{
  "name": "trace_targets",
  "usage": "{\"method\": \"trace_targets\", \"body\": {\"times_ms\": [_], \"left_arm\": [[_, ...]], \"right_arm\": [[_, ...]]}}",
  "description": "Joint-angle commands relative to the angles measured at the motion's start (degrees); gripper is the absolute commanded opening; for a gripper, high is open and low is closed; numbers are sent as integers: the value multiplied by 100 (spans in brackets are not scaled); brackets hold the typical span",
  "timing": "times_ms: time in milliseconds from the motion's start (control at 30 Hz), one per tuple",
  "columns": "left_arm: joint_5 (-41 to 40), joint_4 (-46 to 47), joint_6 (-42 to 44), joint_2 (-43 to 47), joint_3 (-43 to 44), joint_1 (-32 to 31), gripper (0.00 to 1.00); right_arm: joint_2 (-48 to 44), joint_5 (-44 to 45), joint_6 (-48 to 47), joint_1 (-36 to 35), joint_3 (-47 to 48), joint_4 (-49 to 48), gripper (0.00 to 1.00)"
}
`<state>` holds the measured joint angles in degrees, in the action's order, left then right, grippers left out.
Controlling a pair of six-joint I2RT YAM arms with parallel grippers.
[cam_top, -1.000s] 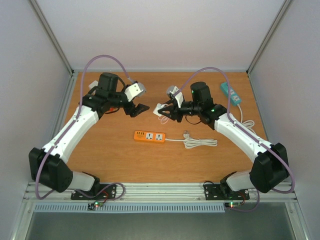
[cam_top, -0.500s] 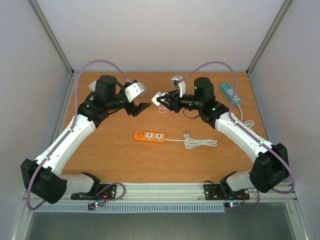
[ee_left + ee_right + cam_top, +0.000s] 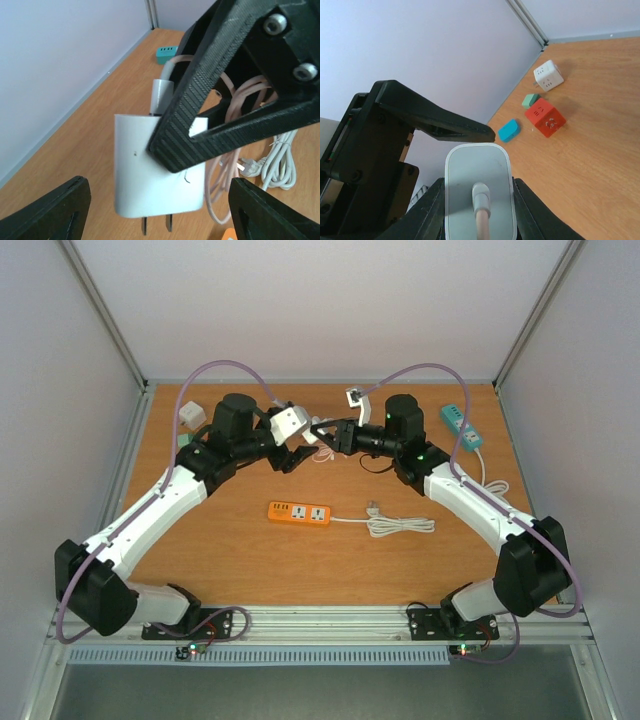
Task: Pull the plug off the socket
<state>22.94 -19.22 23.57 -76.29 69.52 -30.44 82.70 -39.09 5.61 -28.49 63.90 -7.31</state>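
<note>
- Right wrist view: the right end effector (image 3: 477, 220) pinches the white plug (image 3: 477, 170) by its flanks, and a cable (image 3: 481, 212) leaves the plug's back face.
- Left wrist view: the plug hangs in the air above the desk, two bare prongs pointing down. Faint marks on its side are too small to read.
- The left end effector (image 3: 289, 453) is spread wide, with its fingers (image 3: 50, 210) on either side of the plug and apart from it.
- Top external view: both meet over the far half of the desk (image 3: 250, 560), away from the side walls.
- The orange socket strip (image 3: 299, 512) lies mid-desk, its white cord (image 3: 400, 527) coiled to the right. Bare wood runs from the strip to the near edge.
- A teal strip (image 3: 460, 426) lies by the far right edge.
</note>
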Motion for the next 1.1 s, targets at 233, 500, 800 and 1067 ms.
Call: {"method": "trace_targets", "body": {"times_ms": [233,500,800,1067], "left_arm": [[-329,459,-174,-333,153,-50,61],[-260,435,-298,-455,288,-59,56],[-132,437,-372,-434,293,-59,52],[-258,436,-268,-218,-34,-15,34]], "right_arm": [[146,-274,632,27,-112,-525,8],[203,-336,765,19,-252,-687,10],[265,-335,758,19,-246,-684,11],[151,-202,456,36,-81,-365,47]]}}
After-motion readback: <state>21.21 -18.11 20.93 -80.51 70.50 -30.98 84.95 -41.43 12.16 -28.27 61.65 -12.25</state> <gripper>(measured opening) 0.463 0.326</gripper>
